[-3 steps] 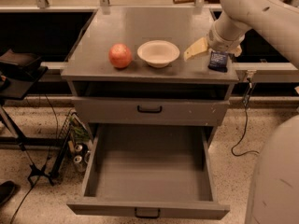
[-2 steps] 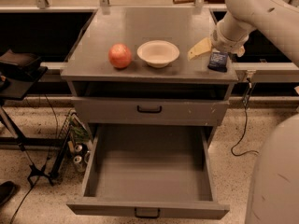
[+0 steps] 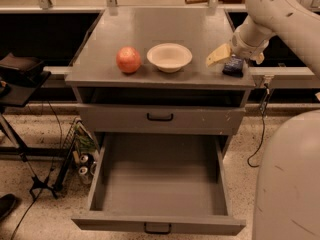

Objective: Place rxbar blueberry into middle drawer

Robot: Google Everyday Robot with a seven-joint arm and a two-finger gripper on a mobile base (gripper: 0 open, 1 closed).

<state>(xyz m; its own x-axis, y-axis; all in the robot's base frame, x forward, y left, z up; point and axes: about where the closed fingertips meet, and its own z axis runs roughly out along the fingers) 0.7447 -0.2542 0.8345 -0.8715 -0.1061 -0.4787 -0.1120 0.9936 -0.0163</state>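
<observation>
- Left of centre on the grey cabinet top [image 3: 150, 29], a red-orange apple [image 3: 128, 59] sits just beside a white bowl [image 3: 169, 57]. Neither is part of the job.
- In the lower middle of the frame the middle drawer [image 3: 157, 181] is pulled fully out and shows a bare grey floor. The shallower drawer front [image 3: 200, 119] above it is closed.
- At the upper right the gripper [image 3: 238, 58] hangs low over the cabinet's front right corner. Its jaws look spread, with one pale finger [image 3: 217, 55] jutting left.
- The rxbar blueberry [image 3: 233, 66] lies flat on that corner, directly under the gripper and close to the front edge. I cannot tell whether the pads touch it yet.
- The bar should be light and thin, with a slick, crinkly wrapper over a firm but bendable core. Pinching across its short width near the middle seems best, since an end grip could let it droop or slide out.
</observation>
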